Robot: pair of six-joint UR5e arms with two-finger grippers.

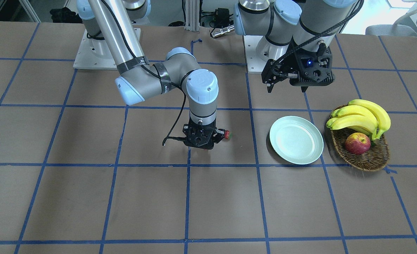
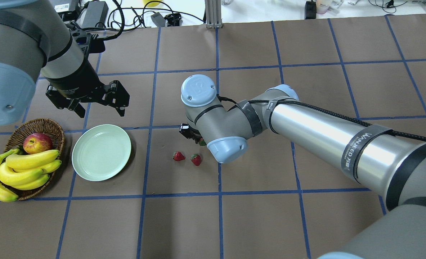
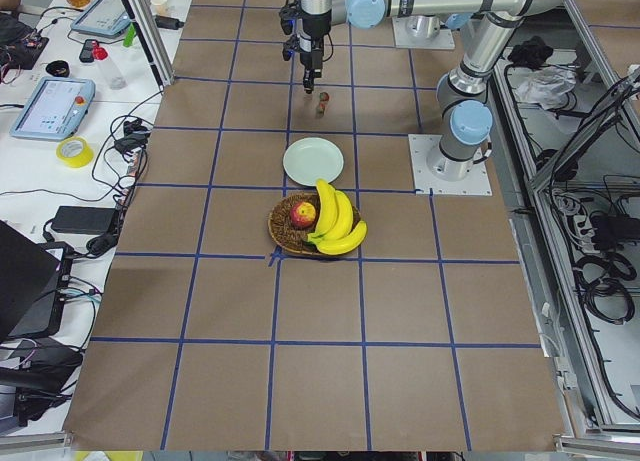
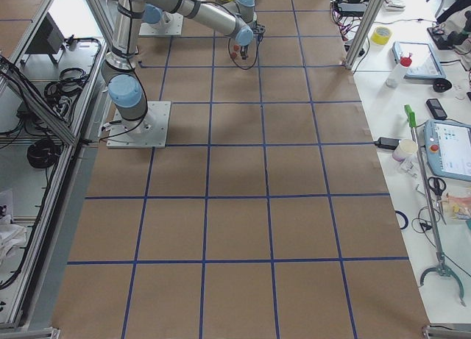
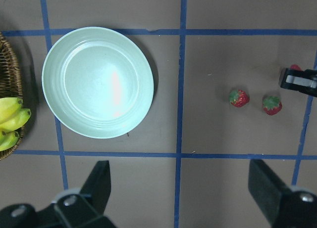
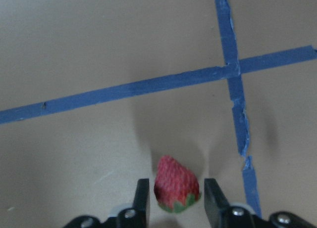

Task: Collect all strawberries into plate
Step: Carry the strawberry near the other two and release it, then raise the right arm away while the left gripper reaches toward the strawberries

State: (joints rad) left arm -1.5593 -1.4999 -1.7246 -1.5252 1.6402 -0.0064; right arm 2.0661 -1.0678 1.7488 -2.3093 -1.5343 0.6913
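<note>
Wrist (image 2: 213,126) hides right gripper (image 6: 176,189) overhead; strawberry (image 6: 174,176) sits between its fingers (image 6: 142,198).

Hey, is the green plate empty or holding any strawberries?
Empty. The plate shows only bare green inside; two strawberries lie outside it.

You see a brown table (image 2: 256,216) gridded with blue tape. Two strawberries (image 2: 178,156) lie just beside the right fingers (image 6: 142,198). A mint plate (image 2: 101,151) sits near the left fingers (image 5: 101,178), a wicker basket (image 2: 54,129) just beside it.
</note>
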